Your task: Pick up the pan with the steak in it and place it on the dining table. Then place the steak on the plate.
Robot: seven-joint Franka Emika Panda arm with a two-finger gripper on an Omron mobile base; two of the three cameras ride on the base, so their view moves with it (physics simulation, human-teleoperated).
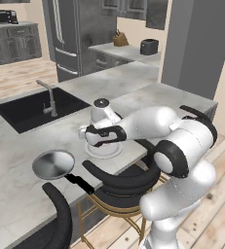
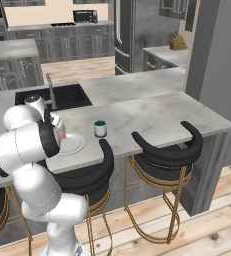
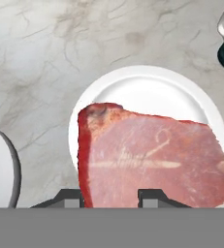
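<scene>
My gripper [image 3: 112, 198] is shut on the steak [image 3: 152, 157], a pinkish-red slab with a darker left edge. The steak hangs just above the white plate [image 3: 147, 85] and covers its lower half in the hand view. In the left base view the gripper [image 1: 103, 144] points down over the plate [image 1: 104, 151] on the dining table [image 1: 26, 146]. The grey pan [image 1: 53, 164] sits empty on the table left of the plate, its black handle [image 1: 80, 183] reaching over the front edge. Its rim [image 3: 9, 164] shows at the left of the hand view. From the right base view the steak [image 2: 62, 133] shows just above the plate [image 2: 73, 144].
A small dark-rimmed cup [image 2: 100, 129] stands on the table right of the plate. The black sink [image 1: 31, 109] with its faucet [image 1: 48, 97] lies behind. Black curved-back stools [image 1: 123, 180] stand along the table's front edge, under the arm.
</scene>
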